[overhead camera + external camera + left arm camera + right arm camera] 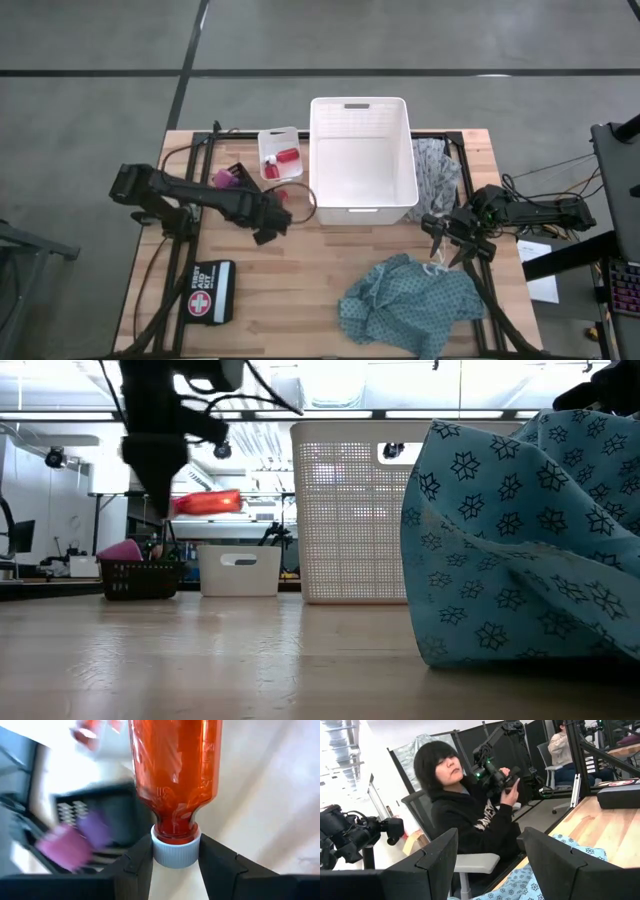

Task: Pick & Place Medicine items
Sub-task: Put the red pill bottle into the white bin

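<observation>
My left gripper [275, 208] is shut on a red bottle [175, 765] with a white cap, held in the air between the small black basket [230, 178] and the big white basket [362, 160]. The black basket holds purple and pink pieces [75, 840]. Another red bottle [285, 157] lies in a small white tray [266, 140]. My right gripper [447, 245] hovers open just beyond the teal cloth [410, 300], which lies crumpled on the table. A grey patterned cloth [435, 170] lies beside the white basket. I see a dark cable loop by my left gripper. My left gripper pinches the bottle's white cap [175, 854] between its two fingers [137, 865], one on each side. The bottle [205, 502] sticks out forward from the fingers, lying about level, lifted clear of the table.
A first aid pouch [210, 292] lies near the table's near left corner. The big white basket [350, 510] stands at the far middle. In the right wrist view a person [465, 820] sits beyond the table holding a black robot arm's handle. Bare wood [300, 270] shows in the middle.
</observation>
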